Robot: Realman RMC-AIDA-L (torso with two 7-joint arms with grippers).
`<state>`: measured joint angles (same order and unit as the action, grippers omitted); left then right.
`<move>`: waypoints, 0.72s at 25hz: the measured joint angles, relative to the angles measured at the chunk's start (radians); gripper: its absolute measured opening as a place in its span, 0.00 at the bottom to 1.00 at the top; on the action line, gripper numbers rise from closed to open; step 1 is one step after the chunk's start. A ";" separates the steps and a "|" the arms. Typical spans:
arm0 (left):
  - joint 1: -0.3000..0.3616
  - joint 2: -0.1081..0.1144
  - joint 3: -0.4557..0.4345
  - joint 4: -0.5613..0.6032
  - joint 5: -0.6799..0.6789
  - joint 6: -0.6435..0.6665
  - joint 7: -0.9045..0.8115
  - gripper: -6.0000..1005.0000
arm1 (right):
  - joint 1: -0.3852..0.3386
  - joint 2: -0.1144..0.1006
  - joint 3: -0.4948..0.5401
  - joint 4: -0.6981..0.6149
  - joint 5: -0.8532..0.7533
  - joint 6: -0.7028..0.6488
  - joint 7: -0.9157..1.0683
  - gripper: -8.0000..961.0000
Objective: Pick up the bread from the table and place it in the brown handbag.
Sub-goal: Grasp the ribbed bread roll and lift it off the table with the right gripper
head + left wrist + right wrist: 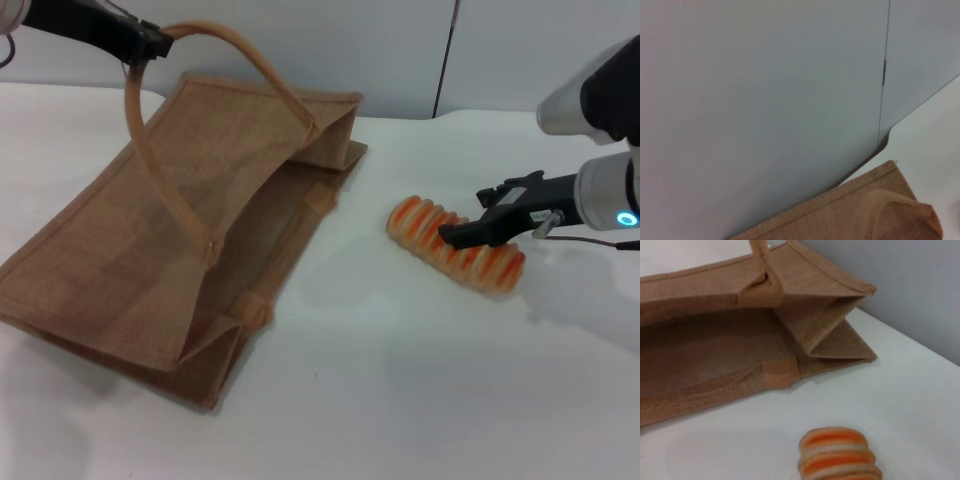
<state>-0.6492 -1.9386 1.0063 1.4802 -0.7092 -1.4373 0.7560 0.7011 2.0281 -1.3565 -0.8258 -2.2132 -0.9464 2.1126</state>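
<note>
bread [455,245] lies on table [420,380], right of brown handbag [180,250]. right gripper [478,226] jaws spread astride its middle. likely light, rigid, ridged; grip across the waist. left gripper [150,42] pinching the handle.

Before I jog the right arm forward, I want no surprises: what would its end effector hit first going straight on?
Probably the bread: the right end effector sits at its middle. Beyond lies the brown handbag, though depth is unclear.
</note>
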 joint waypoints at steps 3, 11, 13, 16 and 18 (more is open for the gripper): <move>-0.002 0.000 0.000 0.000 0.000 0.000 0.000 0.12 | -0.001 -0.001 0.004 -0.002 0.002 -0.029 0.000 0.86; -0.002 0.000 0.000 0.002 0.001 -0.002 -0.001 0.12 | 0.000 0.001 -0.006 -0.004 -0.002 -0.061 0.001 0.86; -0.004 0.000 0.000 0.002 0.001 -0.002 -0.001 0.12 | 0.001 0.001 -0.007 -0.001 -0.003 -0.062 0.001 0.86; -0.008 0.000 0.000 0.002 0.001 -0.002 -0.001 0.12 | 0.001 0.001 -0.006 0.001 -0.006 -0.055 0.001 0.86; -0.008 0.000 0.000 0.002 0.001 -0.002 -0.002 0.12 | 0.001 -0.001 -0.002 0.000 -0.010 -0.053 0.001 0.86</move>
<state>-0.6574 -1.9390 1.0067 1.4819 -0.7086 -1.4389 0.7540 0.7025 2.0273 -1.3583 -0.8262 -2.2228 -0.9992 2.1135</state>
